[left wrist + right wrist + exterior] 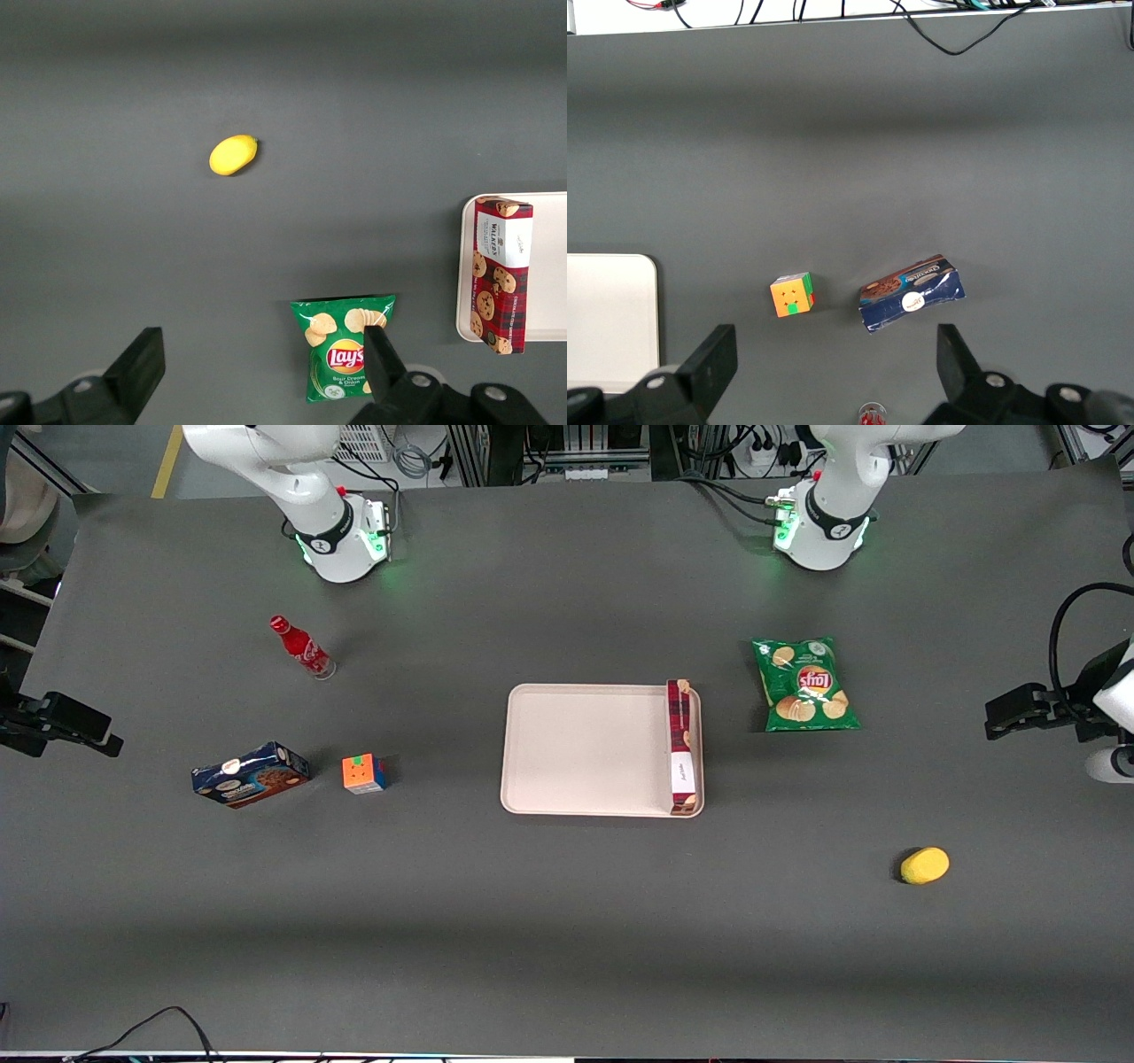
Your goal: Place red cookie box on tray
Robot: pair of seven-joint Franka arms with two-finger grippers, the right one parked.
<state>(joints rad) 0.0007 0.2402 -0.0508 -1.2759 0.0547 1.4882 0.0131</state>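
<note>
One red cookie box (pixel 502 274) on tray (pixel 549 266), gripper (pixel 261 372) apart

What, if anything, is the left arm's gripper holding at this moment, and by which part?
Nothing. The gripper hangs open and empty high above the chip bag, while the red cookie box already lies on the tray, along its edge.

Left arm raised, gripper clear of the table.
Gripper (pixel 261 372) hangs high above the table at the working arm's end, fingers (pixel 142 363) spread wide, nothing held.
</note>
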